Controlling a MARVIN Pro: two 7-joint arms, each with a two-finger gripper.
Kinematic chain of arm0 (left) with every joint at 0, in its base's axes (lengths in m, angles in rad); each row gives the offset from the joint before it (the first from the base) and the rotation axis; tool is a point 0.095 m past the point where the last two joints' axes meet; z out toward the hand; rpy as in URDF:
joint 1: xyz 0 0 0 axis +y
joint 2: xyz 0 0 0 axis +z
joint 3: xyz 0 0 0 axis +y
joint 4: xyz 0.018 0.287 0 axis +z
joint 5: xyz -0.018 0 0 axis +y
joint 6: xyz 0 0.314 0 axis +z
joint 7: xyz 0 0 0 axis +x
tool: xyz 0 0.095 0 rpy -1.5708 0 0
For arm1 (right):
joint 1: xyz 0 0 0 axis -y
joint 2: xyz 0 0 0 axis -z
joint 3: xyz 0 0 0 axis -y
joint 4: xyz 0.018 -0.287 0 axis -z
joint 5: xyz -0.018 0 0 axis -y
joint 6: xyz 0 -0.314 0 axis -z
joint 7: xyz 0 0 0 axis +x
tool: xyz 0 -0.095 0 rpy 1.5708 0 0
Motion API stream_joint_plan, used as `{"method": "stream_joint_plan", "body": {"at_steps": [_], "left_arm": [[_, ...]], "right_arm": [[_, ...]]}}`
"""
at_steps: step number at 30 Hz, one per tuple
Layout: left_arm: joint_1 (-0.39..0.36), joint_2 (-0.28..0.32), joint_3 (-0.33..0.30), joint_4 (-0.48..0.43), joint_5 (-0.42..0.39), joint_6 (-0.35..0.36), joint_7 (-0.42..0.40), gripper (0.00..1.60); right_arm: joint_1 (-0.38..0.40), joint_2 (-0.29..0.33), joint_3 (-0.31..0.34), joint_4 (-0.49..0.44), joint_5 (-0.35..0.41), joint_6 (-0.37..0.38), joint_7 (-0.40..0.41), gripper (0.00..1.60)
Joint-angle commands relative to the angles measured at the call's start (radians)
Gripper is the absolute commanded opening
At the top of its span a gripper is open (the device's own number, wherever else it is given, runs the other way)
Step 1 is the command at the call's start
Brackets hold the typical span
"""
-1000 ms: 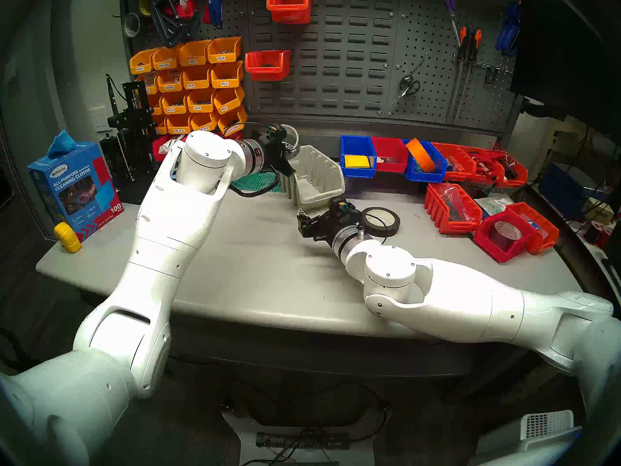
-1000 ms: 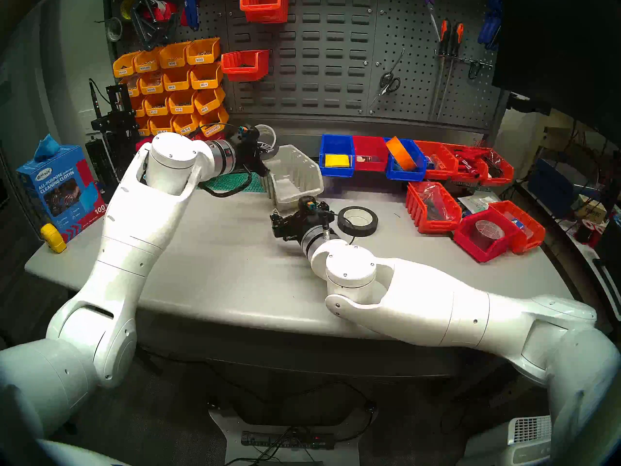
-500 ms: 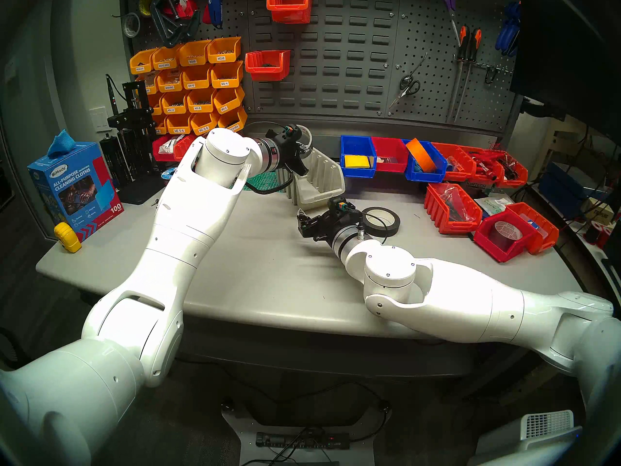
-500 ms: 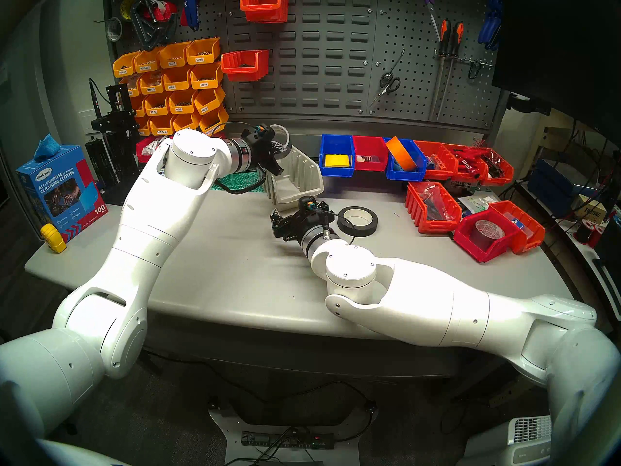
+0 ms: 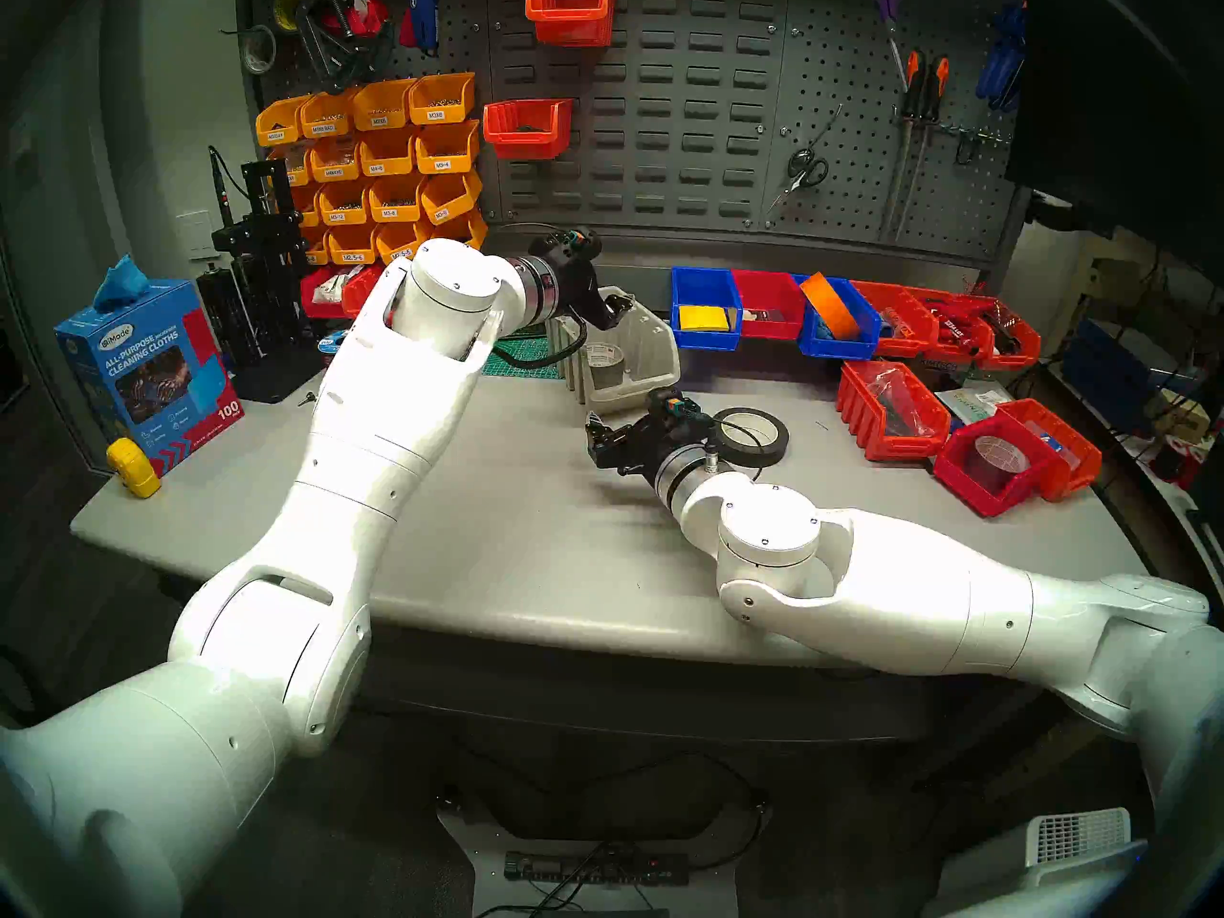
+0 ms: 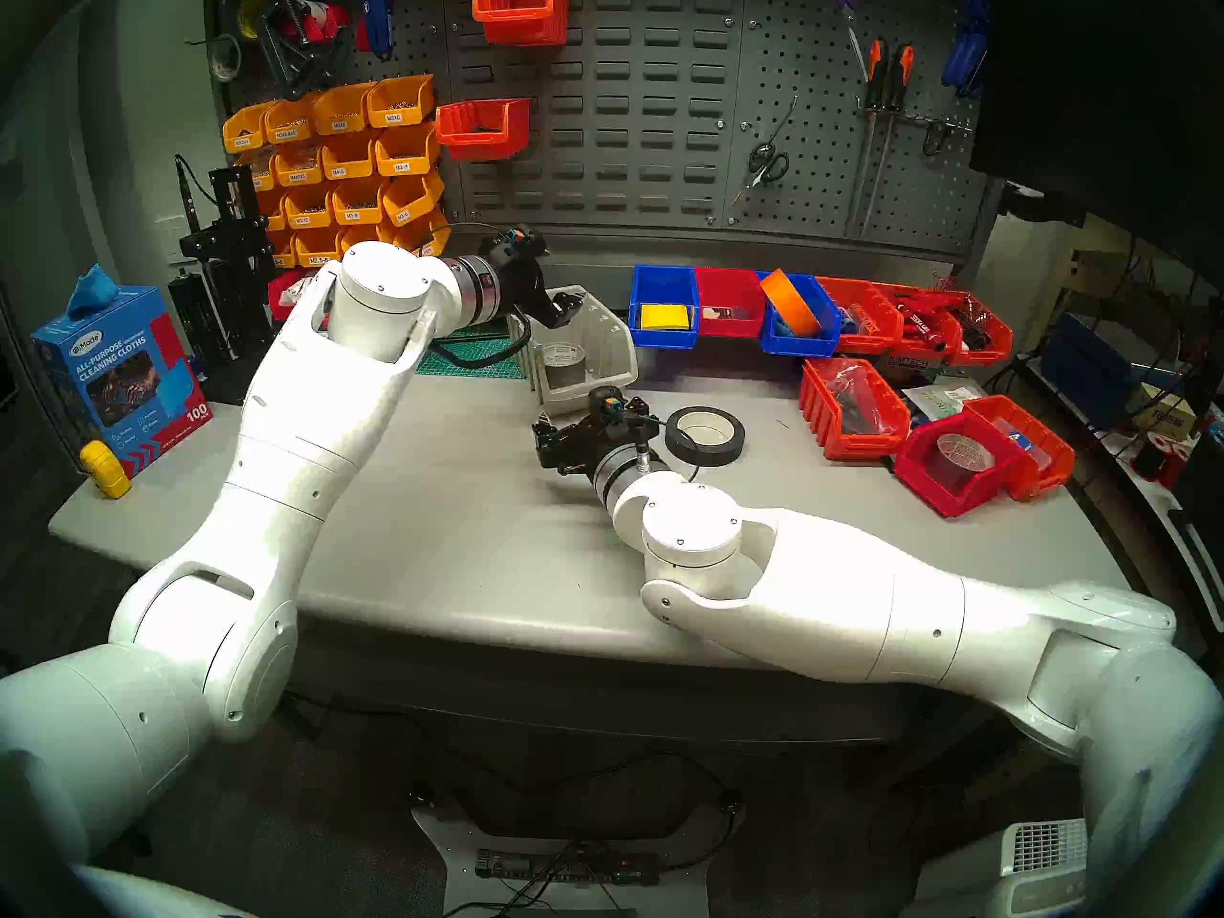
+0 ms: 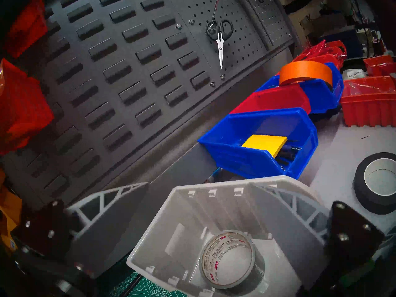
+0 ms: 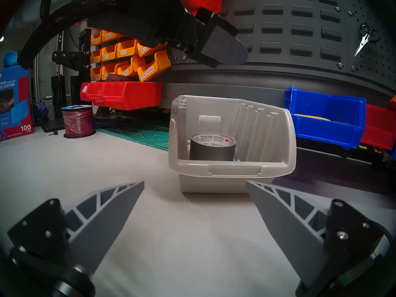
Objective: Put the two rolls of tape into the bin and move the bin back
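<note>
- Since a second ago: silver-grey roll (image 7: 230, 260) gone from the left tool (image 5: 612, 304) and now lying on the floor of the bin (image 8: 233, 174); left arm swung toward the bin, tool now above its rear rim
- Left tool (image 7: 198, 206): fingers spread wide, empty, roll directly beneath them
- Right tool (image 8: 195, 195): fingers wide apart, empty, low over the tabletop (image 5: 503, 539), facing the bin's front lip
- Step in hand, by judgement: first roll delivered, release just finished; half of the loading done
- Black roll (image 5: 752, 436) flat on the tabletop, just beside the right wrist, apart from the bin
- Next move likely calls for: clearing the left tool up and away, then a grasp across the black roll's rim and a carry over the low front lip; pushing the bin back comes last
- Surface: smooth grey tabletop, green cutting mat (image 8: 147, 137) behind the bin, blue bin (image 7: 257, 144) near its right side
- Room: workshop, grey pegboard (image 5: 662, 102) with scissors (image 7: 219, 37), orange bins (image 5: 371, 161) at left
</note>
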Motion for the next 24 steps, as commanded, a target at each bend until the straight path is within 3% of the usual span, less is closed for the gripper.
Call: {"method": "stream_joint_plan", "body": {"at_steps": [1, 7, 24], "left_arm": [[0.031, 0.032, -0.031, -0.086, -0.013, 0.02, -0.009, 1.6], [0.074, 0.082, -0.061, -0.15, -0.012, 0.055, -0.018, 1.6], [0.108, 0.149, -0.107, -0.202, -0.006, 0.068, -0.044, 1.6]], "right_arm": [[0.01, 0.0, 0.008, -0.004, -0.002, -0.001, 0.0, 1.6], [0.01, 0.0, 0.008, -0.004, -0.002, -0.001, 0.0, 1.6], [0.01, 0.0, 0.008, -0.004, -0.002, -0.001, 0.0, 1.6]]}}
